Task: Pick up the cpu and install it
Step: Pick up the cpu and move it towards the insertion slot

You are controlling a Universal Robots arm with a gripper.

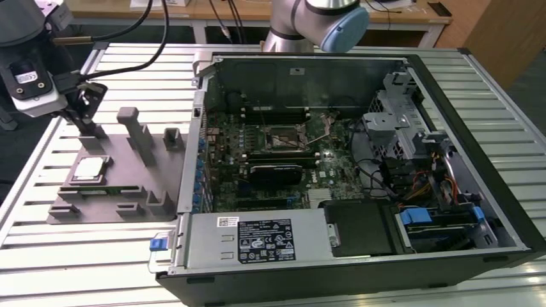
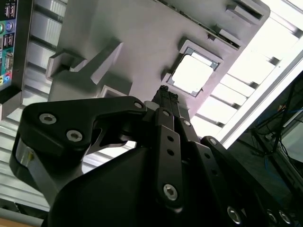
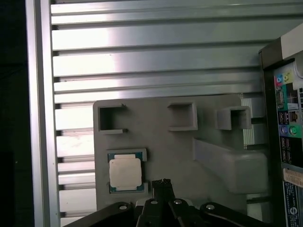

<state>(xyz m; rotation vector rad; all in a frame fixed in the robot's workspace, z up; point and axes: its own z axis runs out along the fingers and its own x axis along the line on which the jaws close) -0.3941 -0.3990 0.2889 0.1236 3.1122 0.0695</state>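
The cpu, a small square chip with a silvery top, lies flat in a recess of the grey fixture tray on the exterior view's left. Both wrist views show the cpu seated in its pocket. My gripper hangs over the tray's far end, above and a little beyond the chip. Its thin black fingers are pressed together with nothing between them, and the tip sits just beside the chip, apart from it. The black-framed socket lies in the middle of the motherboard.
An open computer case lies on its side on the slatted metal table, to the exterior view's right of the tray. Grey posts rise from the tray near the gripper. Cables, drive cages and a power supply crowd the case.
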